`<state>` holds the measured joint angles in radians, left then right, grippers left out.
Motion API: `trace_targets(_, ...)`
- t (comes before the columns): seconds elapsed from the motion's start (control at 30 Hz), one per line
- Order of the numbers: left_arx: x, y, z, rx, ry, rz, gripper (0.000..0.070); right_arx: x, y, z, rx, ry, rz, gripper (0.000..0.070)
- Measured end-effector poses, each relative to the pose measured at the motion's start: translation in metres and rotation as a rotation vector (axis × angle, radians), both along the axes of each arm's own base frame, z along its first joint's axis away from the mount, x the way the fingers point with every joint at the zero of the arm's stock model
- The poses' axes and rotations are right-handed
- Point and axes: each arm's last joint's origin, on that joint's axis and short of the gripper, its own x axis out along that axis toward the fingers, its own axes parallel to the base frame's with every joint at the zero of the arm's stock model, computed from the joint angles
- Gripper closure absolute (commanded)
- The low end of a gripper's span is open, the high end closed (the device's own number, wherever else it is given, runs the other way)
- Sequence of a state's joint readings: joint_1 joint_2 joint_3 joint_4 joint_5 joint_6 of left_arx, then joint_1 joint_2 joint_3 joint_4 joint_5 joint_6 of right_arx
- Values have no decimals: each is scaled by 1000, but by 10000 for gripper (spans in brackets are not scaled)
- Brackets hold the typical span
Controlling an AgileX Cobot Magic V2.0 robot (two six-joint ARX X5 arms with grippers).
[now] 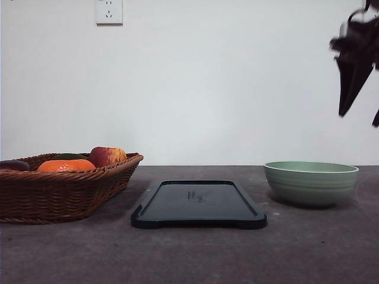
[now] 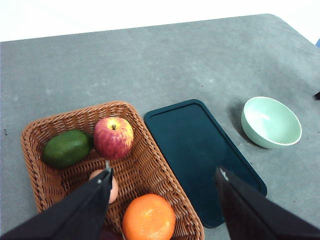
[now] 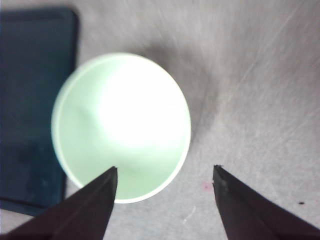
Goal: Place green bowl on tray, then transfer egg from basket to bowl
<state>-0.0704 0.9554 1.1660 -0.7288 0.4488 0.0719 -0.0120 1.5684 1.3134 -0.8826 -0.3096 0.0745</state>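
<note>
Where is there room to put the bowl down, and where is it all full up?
The tray is bare, lying between the basket and the green bowl. The grey table beyond them is open too. The basket is crowded with fruit and an egg.

Right claw (image 3: pixel 165 172) spread above green bowl (image 3: pixel 121 127); tray (image 3: pixel 32 110) beside.

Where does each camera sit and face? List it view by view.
Front: low at table level, facing the wall; right end effector high above green bowl.
Left wrist: above basket and tray; open left end effector.
Right wrist: looking straight down on the bowl; open fingers.
All three share bowl and tray.
</note>
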Motion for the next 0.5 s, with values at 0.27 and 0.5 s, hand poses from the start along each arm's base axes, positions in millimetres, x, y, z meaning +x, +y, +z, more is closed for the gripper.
trace_targets(0.27,0,0,0,0,0,0,281,32,0,-28,-6,95,18,331)
trace_targets(0.5,0,0,0,0,0,0,281,42,-1,-51,-7,164,23,334)
